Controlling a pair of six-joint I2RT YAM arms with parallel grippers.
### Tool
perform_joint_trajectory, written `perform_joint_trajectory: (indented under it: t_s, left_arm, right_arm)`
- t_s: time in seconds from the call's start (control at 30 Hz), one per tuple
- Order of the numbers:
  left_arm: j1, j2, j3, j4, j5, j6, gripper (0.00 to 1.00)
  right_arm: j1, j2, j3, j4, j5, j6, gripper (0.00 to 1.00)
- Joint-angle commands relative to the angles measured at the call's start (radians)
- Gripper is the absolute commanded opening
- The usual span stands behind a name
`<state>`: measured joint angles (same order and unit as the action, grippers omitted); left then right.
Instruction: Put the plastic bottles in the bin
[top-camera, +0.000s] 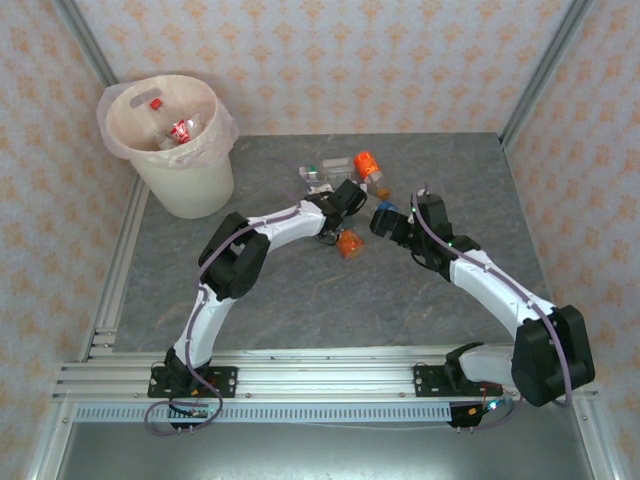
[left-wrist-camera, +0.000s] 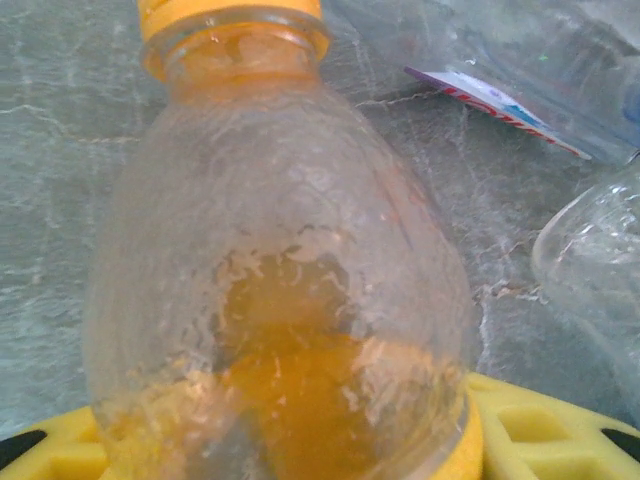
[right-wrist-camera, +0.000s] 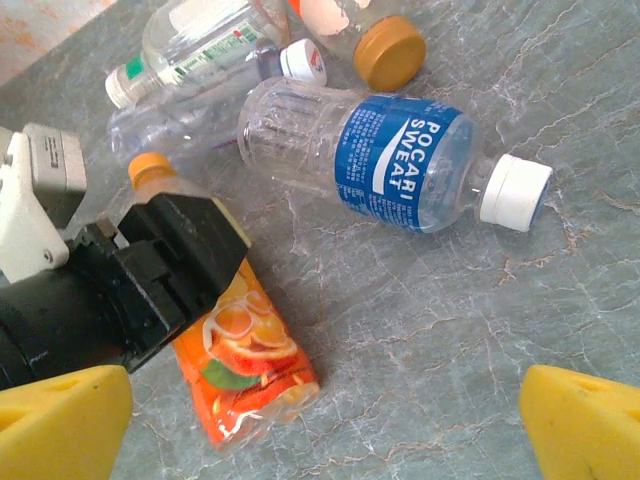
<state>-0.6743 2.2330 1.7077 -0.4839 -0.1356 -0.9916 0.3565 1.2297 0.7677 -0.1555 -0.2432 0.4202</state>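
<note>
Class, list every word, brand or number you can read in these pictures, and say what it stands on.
"POCARI SWEAT": blue bottle, on its label.
Green bottle, label: too small to read.
Orange bottle, label: fruit pictures, no legible words.
Red-labelled bottle in the bin: too small.

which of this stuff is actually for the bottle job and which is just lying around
Job:
cream-white round plastic bin
clear plastic bottle with orange label
clear bottle with blue label
clear bottle with green-and-white label
orange-capped bottle
red-labelled bottle inside bin

Just there:
grey marbled table
aluminium frame rails
</note>
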Motion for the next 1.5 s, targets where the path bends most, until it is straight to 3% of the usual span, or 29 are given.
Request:
perform_joint_trajectory:
  t_s: [0.0, 0.23, 0.4, 0.63, 1.0, 1.2, 1.47]
  left_arm:
    - [-0.001, -0.091, -0.05, 0.032, -0.036, 0.051, 0.49]
    - [-0.001, -0.179, -0.1, 0.043, -0.047, 0.098, 0.48]
    - [-0.001, -0.25, -0.106, 0.038, -0.11, 0.231, 0.47]
    - [0.002, -0.377, -0.109, 0.07, -0.143, 0.413, 0.45]
    - [0.038, -0.573, -0.082, 0.049, -0.299, 0.659, 0.44]
    - [0.116, -0.688, -0.074, 0.035, -0.304, 0.733, 0.44]
    - [0.326, -0.804, -0.026, 0.031, -0.288, 0.825, 0.43]
  right_arm:
    - [-0.006, -0.07, -0.036, 0.083, 0.035, 0.013, 0.99]
    - [-0.005, -0.089, -0.049, 0.114, 0.005, -0.006, 0.99]
    - [-0.005, -0.079, -0.064, 0.236, -0.178, -0.02, 0.99]
    - [-0.004, -0.021, -0.009, 0.236, -0.287, -0.043, 0.99]
    - [-0.004, -0.11, -0.048, 0.347, -0.297, -0.061, 0.99]
    - [-0.004, -0.116, -0.052, 0.312, -0.286, -0.055, 0.99]
    - [-0.005, -0.105, -0.05, 0.323, -0.275, -0.043, 0.99]
